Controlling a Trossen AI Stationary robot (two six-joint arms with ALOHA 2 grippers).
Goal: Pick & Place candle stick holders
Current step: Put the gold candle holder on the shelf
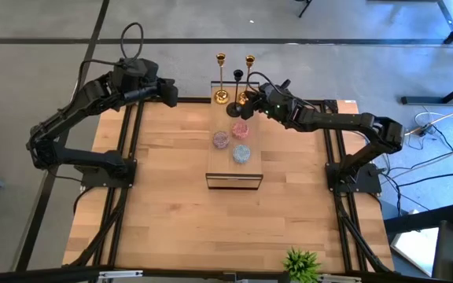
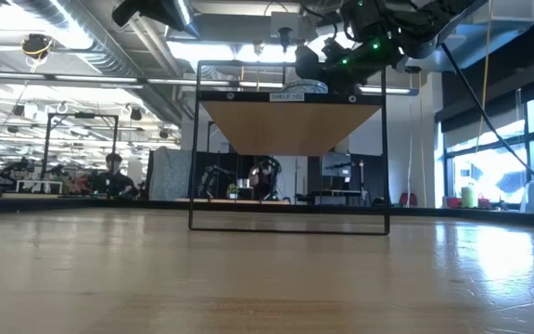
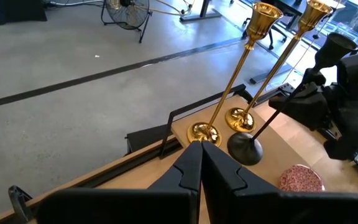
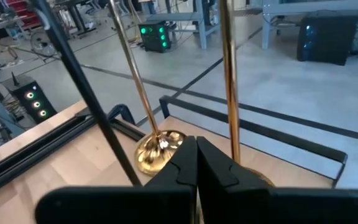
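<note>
Right gripper [image 1: 256,104] hovers at the far end of the shelf [image 1: 234,179], its fingers pressed together in its wrist view and seemingly pinching nothing. All three candle stick holders stand upright there, close together: two gold ones [image 1: 221,77] [image 1: 248,75] at the far edge, and the black one [image 1: 236,93] nearer, just left of this gripper. Their long axes are vertical, so a sideways grasp on a stem looks right. Left gripper [image 1: 171,92] waits further off to the left, pressed together and empty. Judging by position, the right arm is nearer, with the black holder closest.
</note>
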